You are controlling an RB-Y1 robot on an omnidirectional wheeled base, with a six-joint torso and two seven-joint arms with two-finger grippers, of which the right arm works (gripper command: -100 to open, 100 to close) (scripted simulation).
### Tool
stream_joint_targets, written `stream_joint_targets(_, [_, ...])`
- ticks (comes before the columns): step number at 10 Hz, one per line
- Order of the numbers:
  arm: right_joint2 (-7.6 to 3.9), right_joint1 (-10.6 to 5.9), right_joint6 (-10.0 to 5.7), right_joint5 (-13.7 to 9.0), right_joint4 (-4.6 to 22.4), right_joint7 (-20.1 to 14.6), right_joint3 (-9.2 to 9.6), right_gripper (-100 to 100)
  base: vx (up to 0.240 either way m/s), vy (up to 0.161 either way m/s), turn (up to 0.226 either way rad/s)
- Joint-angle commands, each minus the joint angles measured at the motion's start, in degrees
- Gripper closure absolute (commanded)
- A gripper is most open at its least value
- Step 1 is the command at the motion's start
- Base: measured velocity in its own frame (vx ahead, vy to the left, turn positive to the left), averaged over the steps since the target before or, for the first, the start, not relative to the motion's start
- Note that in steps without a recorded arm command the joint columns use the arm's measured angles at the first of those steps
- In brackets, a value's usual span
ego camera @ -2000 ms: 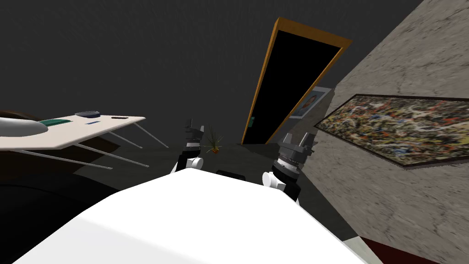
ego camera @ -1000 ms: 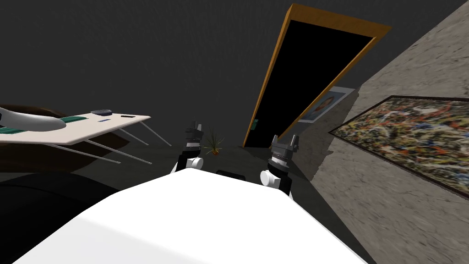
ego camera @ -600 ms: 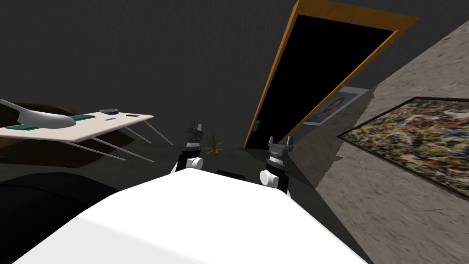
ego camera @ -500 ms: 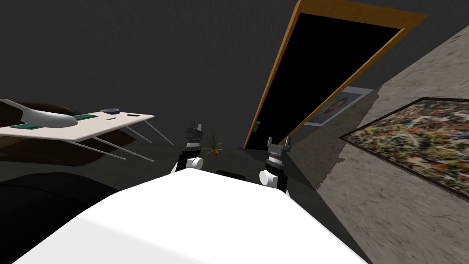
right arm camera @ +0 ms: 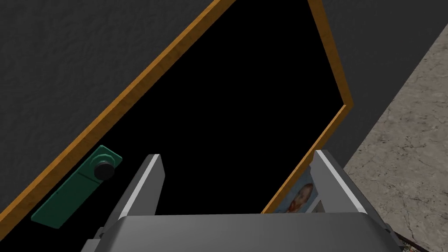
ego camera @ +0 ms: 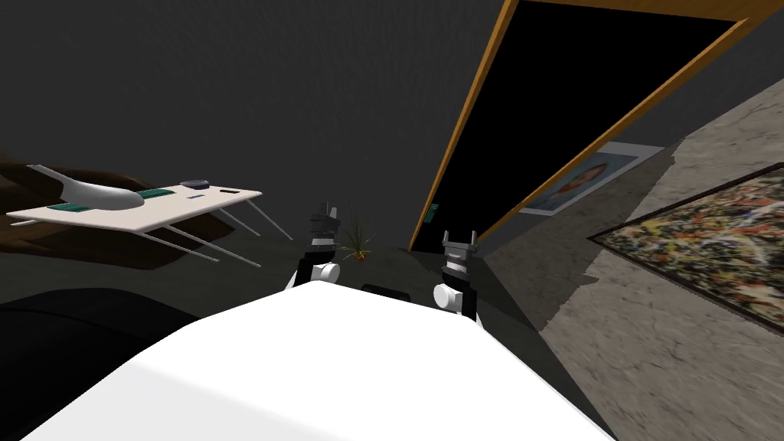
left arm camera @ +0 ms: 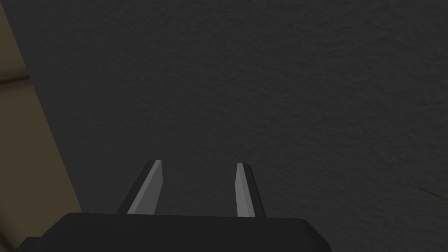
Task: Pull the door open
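Facing the black door (right arm camera: 227,105), the right gripper (right arm camera: 237,155) holds its jaws spread, seemingly readied for the dark knob (right arm camera: 104,170) nearby; the left gripper (left arm camera: 199,162), fingers likewise parted, waits.

The door (right arm camera: 245,109) is black in an orange-brown frame (right arm camera: 131,92), its handle plate (right arm camera: 70,194) green, the painting (ego camera: 712,245) speckled multicoloured.

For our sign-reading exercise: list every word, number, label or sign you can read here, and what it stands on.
No text can be read. The green handle plate bears no writing; the portrait and the speckled painting show only images; the small things on the table are too small to tell.
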Motion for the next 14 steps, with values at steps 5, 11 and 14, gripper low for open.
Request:
stream_joint_targets(5, [-4.36,-3.16,0.79,-7.94,7.69,-9.28,1.77,-100,0.084,-0.058,0.118])
stream_joint_targets(11, [-8.38,-5.98,1.58,-15.22,14.57,-17.84,3.3,-100,0.071,-0.049,0.094])
stream_joint_targets(14, [-9.94,-7.08,1.88,-18.06,17.26,-21.18,3.91,-100,0.057,-0.059,0.066])
